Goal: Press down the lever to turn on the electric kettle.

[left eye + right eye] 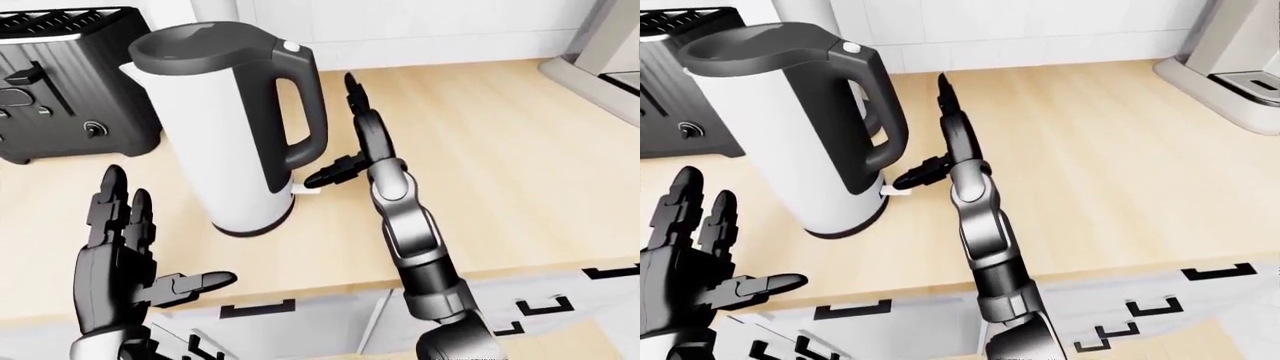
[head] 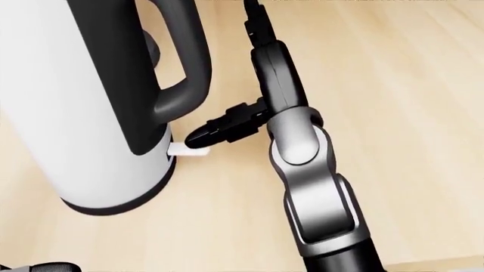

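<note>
Reaching toward the base of the electric kettle (image 1: 225,127), I have my right hand (image 2: 261,107) spread open with nothing in its grasp: two fingers stretch toward twelve o'clock in the head view, while the thumb (image 2: 223,127) juts out toward nine o'clock. Its tip sits right at, perhaps touching, the small white lever (image 2: 188,150) that pokes from the kettle's foot under the lower end of the black handle (image 2: 181,68); I cannot tell whether there is real contact. I judge the lever to be a stiff, light plastic tab that wants a short downward push on its outer end, no gripping at all. The kettle looks smooth-sided and, if empty, light enough to skid on the wooden counter (image 1: 500,150), so I would press straight down, not sideways. From my hand, the kettle stands at about ten o'clock, the lever at eight. My left hand (image 1: 120,255) hangs low at the left-eye view's seven o'clock, fingers splayed and empty, well apart from the kettle. A black toaster (image 1: 70,82) sits at the kettle's ten o'clock.
</note>
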